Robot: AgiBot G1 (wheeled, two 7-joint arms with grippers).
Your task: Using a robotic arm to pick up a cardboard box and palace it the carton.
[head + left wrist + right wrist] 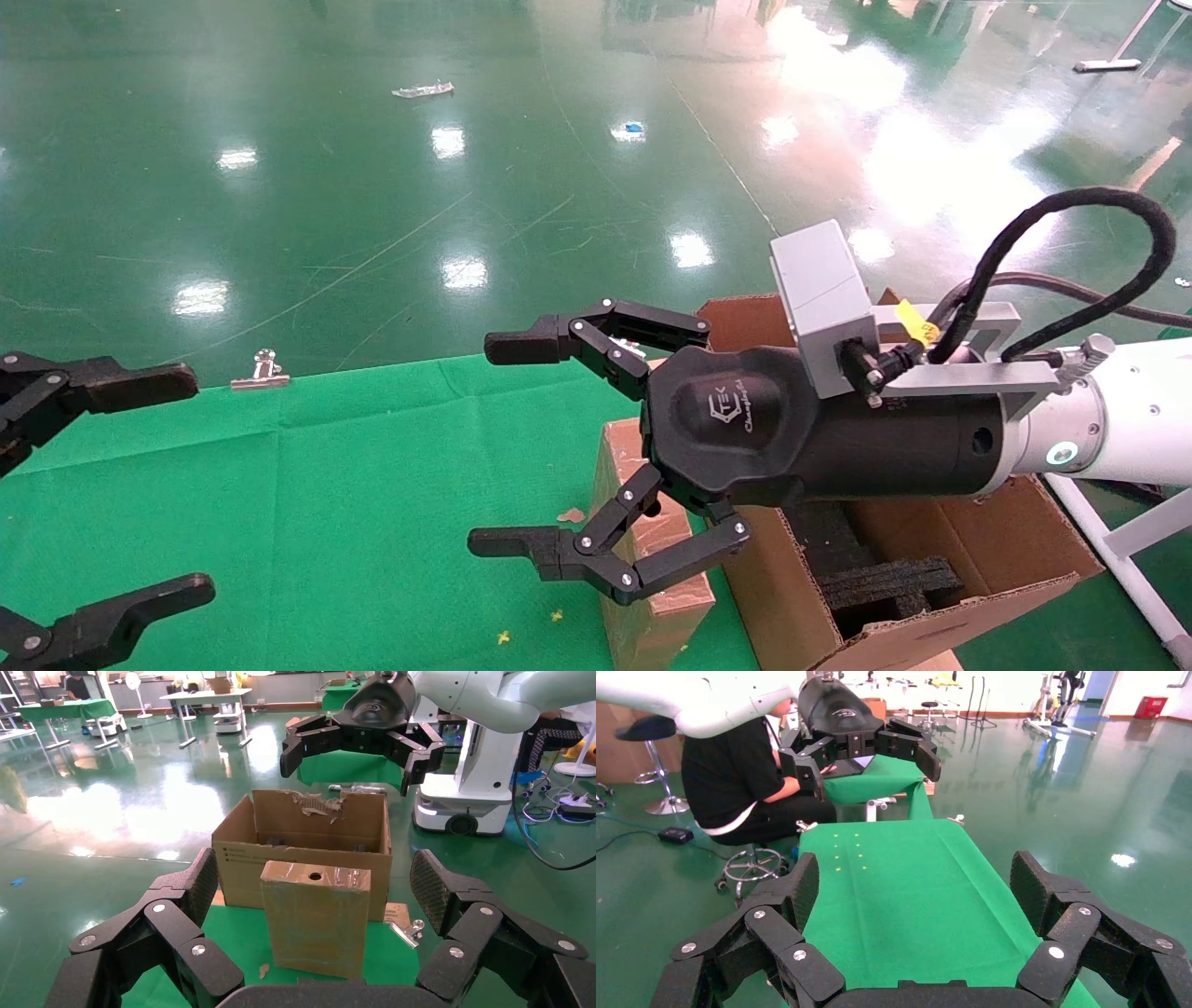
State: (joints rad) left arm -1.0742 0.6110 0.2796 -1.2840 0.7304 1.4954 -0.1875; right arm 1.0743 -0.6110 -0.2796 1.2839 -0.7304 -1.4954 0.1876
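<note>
Green-clothed table [307, 485]; cardboard box [643, 568] upright; binder clip [262, 370] on edge.

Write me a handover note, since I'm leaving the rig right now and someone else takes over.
Right gripper: open, empty, above the green table over the cardboard box.
Left gripper: open, empty, at the table's left side.
Cardboard box: standing upright on the table near the carton, outside it.
Carton: open, black foam inside.
Done: nothing gripped.
Left: grasp the box, lift it, place it in the carton.
</note>
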